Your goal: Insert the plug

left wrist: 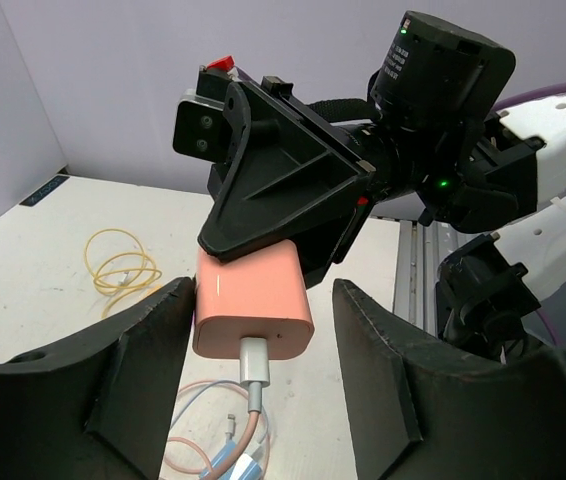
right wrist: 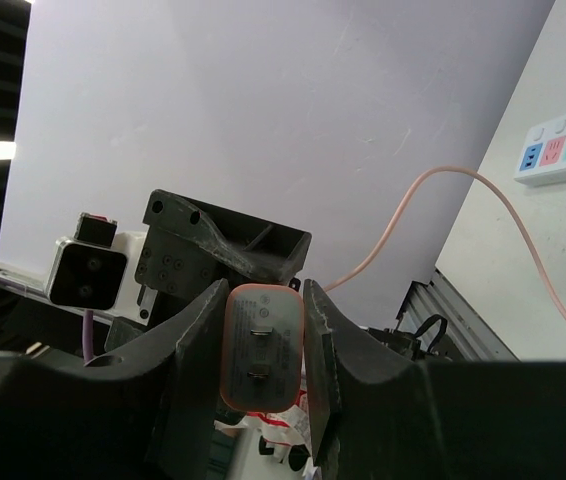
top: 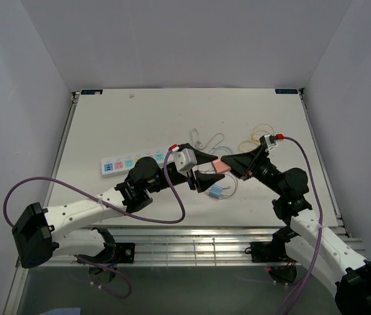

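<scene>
A pink charger plug [top: 221,165] with a pink cable [left wrist: 252,405] is held in the air above the table's middle. My right gripper [top: 230,164] is shut on it, and in the right wrist view the plug [right wrist: 263,345] sits between the fingers with its two prongs facing the camera. My left gripper [top: 206,172] is open, and in the left wrist view its fingers stand on either side of the plug [left wrist: 253,305]; the left finger [left wrist: 153,340] is close against it and the right one is apart. The white power strip [top: 133,161] lies on the table to the left and also shows in the right wrist view [right wrist: 563,150].
A yellow cable coil [top: 257,134] and a white cable [top: 206,139] lie behind the grippers. A cable with a blue tag [top: 217,191] lies under them. A metal rail [top: 198,239] runs along the table's near edge.
</scene>
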Robot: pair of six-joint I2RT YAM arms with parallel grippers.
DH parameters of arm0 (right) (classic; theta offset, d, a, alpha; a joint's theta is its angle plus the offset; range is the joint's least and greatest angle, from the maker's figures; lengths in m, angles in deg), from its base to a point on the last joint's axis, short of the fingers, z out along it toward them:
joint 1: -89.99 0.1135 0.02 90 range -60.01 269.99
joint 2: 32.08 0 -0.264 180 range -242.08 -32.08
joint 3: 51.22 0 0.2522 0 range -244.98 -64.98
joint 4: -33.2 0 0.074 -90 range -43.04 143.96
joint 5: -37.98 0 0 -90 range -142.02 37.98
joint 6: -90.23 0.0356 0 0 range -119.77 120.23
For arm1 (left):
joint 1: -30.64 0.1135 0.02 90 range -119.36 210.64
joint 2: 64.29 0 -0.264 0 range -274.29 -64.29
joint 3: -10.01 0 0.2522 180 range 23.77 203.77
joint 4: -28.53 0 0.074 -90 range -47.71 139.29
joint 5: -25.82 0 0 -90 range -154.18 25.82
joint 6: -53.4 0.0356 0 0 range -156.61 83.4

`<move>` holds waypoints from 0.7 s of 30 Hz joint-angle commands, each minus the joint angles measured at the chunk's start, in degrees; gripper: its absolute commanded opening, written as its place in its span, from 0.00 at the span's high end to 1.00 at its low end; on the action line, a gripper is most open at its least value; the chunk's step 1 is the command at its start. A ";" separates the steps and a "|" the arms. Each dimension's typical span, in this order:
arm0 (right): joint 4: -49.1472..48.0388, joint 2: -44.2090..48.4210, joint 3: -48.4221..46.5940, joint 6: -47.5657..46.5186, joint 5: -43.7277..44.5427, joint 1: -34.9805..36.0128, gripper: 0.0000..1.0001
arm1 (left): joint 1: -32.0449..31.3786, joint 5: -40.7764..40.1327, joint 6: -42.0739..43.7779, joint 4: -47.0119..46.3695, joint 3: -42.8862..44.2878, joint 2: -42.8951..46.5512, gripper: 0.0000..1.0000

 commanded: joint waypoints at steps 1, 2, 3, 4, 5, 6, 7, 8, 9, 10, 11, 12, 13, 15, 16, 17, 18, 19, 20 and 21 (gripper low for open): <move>-4.05 0.86 -0.27 1.46 1.68 -0.10 0.92 | -0.23 0.52 -0.92 -1.76 -0.46 -0.12 0.31; -4.14 0.86 -0.36 1.55 1.59 -0.19 0.92 | -0.23 0.34 -0.74 -1.76 -0.55 -0.03 0.30; -4.14 0.86 -0.36 1.55 1.77 -0.10 0.92 | -0.23 0.25 -0.74 -1.76 -0.55 -0.03 0.29; -4.23 0.95 -0.10 1.72 1.94 -0.10 0.92 | -0.23 0.25 -0.57 -1.76 -0.72 -0.03 0.28; -4.31 0.95 -0.09 1.73 2.03 -0.10 0.92 | -0.23 0.25 -0.56 -1.76 -0.73 -0.03 0.25; -4.40 0.78 -0.09 1.73 2.12 -0.10 0.92 | -0.23 0.34 -0.65 -1.68 -0.73 -0.03 0.24; -4.32 0.60 -0.27 1.73 1.86 -0.10 0.92 | -0.23 0.34 -0.65 -1.59 -0.73 -0.12 0.24; -4.40 0.51 -0.44 1.73 1.60 -0.01 0.92 | -0.23 0.34 -0.74 -1.50 -0.73 -0.38 0.24; -4.58 0.25 -0.45 1.55 1.42 -0.10 0.92 | -0.23 0.34 -0.74 -1.41 -0.73 -0.47 0.24; -4.67 0.25 -0.45 1.64 1.24 -0.10 0.92 | -0.23 0.43 -0.74 -1.41 -0.55 -0.65 0.24; -4.67 0.25 -0.45 1.64 1.33 -0.10 0.92 | -0.23 0.34 -0.83 -1.33 -0.46 -0.73 0.24; -4.67 0.25 -0.45 1.64 1.33 -0.10 0.92 | -0.23 0.34 -0.83 -1.24 -0.37 -1.08 0.24; -4.75 0.25 -0.45 1.64 1.24 -0.10 0.92 | -0.23 0.17 -0.74 -1.15 -0.29 -1.17 0.24; -4.67 0.25 -0.36 1.64 1.24 -0.01 0.92 | -0.23 -0.01 -0.83 -1.15 -0.11 -1.35 0.25; -4.67 0.34 -0.36 1.73 1.42 -0.10 0.92 | -0.32 0.16 -0.74 -1.15 -0.02 -1.44 0.25; -4.58 0.25 -0.27 1.81 1.59 -0.10 0.92 | -0.32 0.17 -0.74 -1.15 0.06 -1.53 0.25; -4.67 0.34 -0.18 1.81 1.68 -0.10 0.92 | -0.32 0.25 -0.65 -1.15 0.15 -1.87 0.25; -4.67 0.34 -0.27 1.73 1.59 -0.10 0.92 | -0.41 -0.01 -0.56 -1.15 0.15 -1.97 0.26; -4.58 0.34 -0.36 1.64 1.42 -0.10 0.92 | -0.41 -0.27 -0.65 -1.15 0.24 -2.05 0.26; -4.58 0.25 -0.36 1.55 1.33 -0.10 0.92 | -0.41 -0.71 -0.74 -1.24 0.24 -2.14 0.28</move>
